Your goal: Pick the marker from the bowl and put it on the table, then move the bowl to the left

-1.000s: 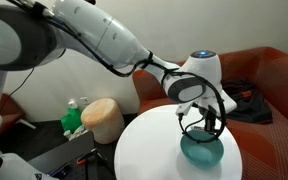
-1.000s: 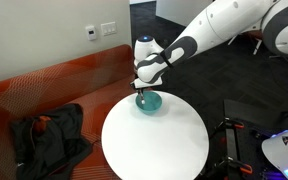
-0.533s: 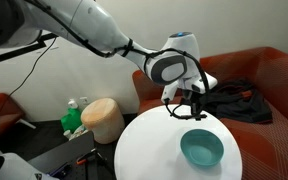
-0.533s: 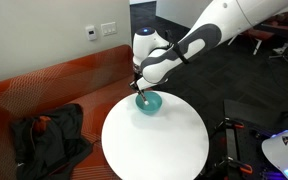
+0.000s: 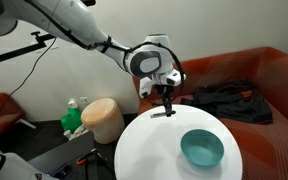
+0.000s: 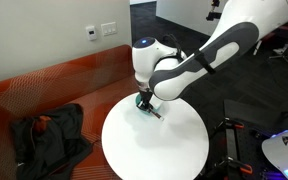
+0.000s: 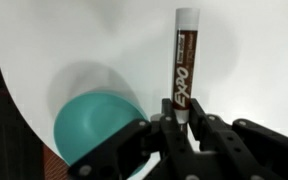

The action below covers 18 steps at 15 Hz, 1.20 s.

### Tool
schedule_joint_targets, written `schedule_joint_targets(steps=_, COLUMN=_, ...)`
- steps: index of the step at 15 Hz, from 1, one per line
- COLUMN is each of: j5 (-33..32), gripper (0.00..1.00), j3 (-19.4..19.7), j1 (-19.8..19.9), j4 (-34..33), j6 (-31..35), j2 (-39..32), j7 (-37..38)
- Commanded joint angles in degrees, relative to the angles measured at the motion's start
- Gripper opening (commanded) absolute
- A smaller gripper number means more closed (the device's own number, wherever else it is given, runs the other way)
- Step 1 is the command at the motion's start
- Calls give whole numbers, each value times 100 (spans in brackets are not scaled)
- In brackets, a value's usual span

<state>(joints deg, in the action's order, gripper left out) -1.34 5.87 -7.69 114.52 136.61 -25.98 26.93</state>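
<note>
My gripper (image 5: pixel 165 104) is shut on the marker (image 7: pixel 183 60), a thin dark pen with a white cap end, which sticks out ahead of the fingers in the wrist view. In an exterior view the marker (image 5: pixel 162 113) hangs well above the far part of the white round table (image 5: pixel 144 150). The teal bowl (image 5: pixel 202 148) stands empty on the table, apart from the gripper. It shows beside the fingers in the wrist view (image 7: pixel 89 130). In an exterior view the gripper (image 6: pixel 146 103) hides most of the bowl.
A tan cylindrical stool (image 5: pixel 103 118) and a green object (image 5: pixel 74 120) stand beyond the table. A red-brown sofa (image 5: pixel 274 80) with dark clothing (image 5: pixel 229 100) runs behind it, also seen in an exterior view (image 6: pixel 49 135). The table edge (image 7: pixel 4 90) lies near the bowl.
The gripper has lifted out of the bowl with the marker in it and moved sideways away from the bowl, toward the table's far part. The bowl has stayed in place.
</note>
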Motion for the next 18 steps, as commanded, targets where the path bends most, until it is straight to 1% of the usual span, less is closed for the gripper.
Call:
schedule_joint_targets(steps=1, j5=-28, gripper=19, j3=-44, j1=28, j4=32, j6=-11, j2=28, j7=-6)
schedule_joint_targets(steps=4, j5=-31, gripper=19, j3=-42, j1=53, j4=62, j6=-12, j2=53, j7=-63)
schedule_joint_targets(steps=5, j5=-31, gripper=5, j3=-42, j1=54, j4=63, j6=-12, j2=55, j7=-63)
schedule_joint_targets(steps=6, j5=-119, gripper=5, j3=-49, j1=42, j4=101, j6=78, j2=61, j7=-180)
schedule_joint_targets(steps=9, j5=-778, gripper=5, j3=-11, j1=-126, j4=287, j6=230, j2=86, j7=-445)
schedule_joint_targets(steps=12, j5=-1288, gripper=5, j3=-116, j1=-216, j4=521, j6=474, j2=71, j7=-766)
schedule_joint_targets(steps=16, j5=-1621, gripper=5, j3=-368, j1=-317, j4=984, j6=1215, j2=70, j7=-1290)
schedule_joint_targets(steps=18, j5=-1686, gripper=5, j3=-499, j1=-334, j4=1178, j6=1530, j2=82, j7=-1674)
